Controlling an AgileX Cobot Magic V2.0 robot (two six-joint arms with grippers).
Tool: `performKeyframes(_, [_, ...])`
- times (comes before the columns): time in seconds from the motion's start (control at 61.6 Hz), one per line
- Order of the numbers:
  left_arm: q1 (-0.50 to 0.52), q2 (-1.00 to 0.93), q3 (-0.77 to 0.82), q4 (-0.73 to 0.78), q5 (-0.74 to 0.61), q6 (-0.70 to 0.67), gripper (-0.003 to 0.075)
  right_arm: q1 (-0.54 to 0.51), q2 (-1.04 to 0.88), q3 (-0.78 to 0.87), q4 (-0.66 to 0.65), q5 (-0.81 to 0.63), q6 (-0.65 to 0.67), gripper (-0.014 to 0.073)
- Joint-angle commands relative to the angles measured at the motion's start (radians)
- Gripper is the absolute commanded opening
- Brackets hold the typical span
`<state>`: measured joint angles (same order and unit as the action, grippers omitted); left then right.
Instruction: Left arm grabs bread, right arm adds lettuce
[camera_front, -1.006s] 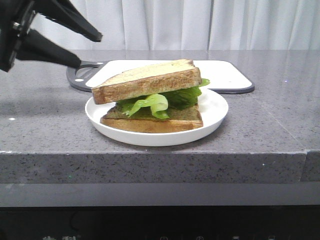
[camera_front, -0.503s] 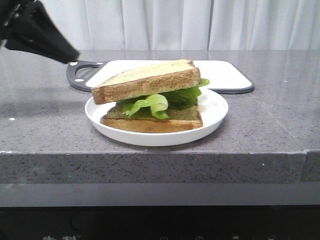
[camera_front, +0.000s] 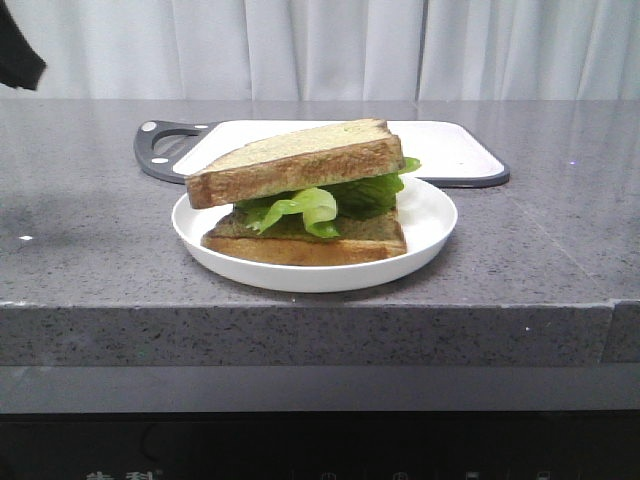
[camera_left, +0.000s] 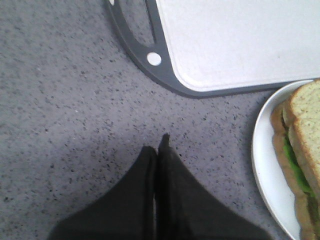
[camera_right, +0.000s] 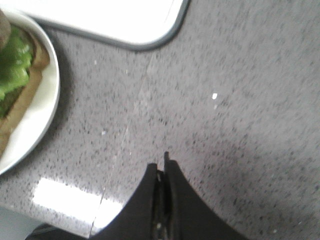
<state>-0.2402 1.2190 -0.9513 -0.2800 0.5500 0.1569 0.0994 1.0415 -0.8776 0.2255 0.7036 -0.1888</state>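
The job looks done: the thick tan bread slice (camera_front: 296, 158) lies on the ruffled green lettuce (camera_front: 320, 203) inside the round white plate (camera_front: 425, 232) (a full sandwich). Beside the plate, the left gripper (camera_left: 160, 145) and right gripper (camera_right: 161, 162) are both pressed together, holding nothing.

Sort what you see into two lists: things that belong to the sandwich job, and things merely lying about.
Job: top bread, lettuce, bottom bread, plate, left pincer shut, right pincer shut.

Lying about: cutting board, counter, curtain.
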Motion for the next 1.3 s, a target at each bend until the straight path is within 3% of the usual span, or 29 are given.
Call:
performKeyframes(0.0, [-0.011, -0.121, 0.07, 0.026, -0.213, -0.015, -0.002, -0.006, -0.083, 0.017, -0.004, -0.141, -0.031, -0.0058])
performKeyframes(0.13, [-0.011, -0.274, 0.236, 0.063, -0.392, -0.015, -0.002, -0.006, -0.201, 0.122, -0.004, -0.28, -0.046, -0.0058])
performKeyframes(0.308, [-0.011, -0.475, 0.402, 0.065, -0.525, -0.015, -0.002, -0.005, -0.362, 0.275, -0.004, -0.44, -0.047, -0.0058])
performKeyframes(0.471, [-0.011, -0.648, 0.508, 0.058, -0.534, -0.015, -0.002, -0.005, -0.516, 0.382, -0.004, -0.515, -0.047, -0.0058])
performKeyframes(0.714, [-0.011, -0.849, 0.602, 0.007, -0.535, -0.015, -0.002, -0.005, -0.704, 0.477, -0.004, -0.499, -0.047, -0.0058])
performKeyframes(1.282, [-0.011, -0.872, 0.604, 0.007, -0.55, -0.015, -0.002, -0.005, -0.734, 0.485, -0.004, -0.499, -0.047, -0.0058])
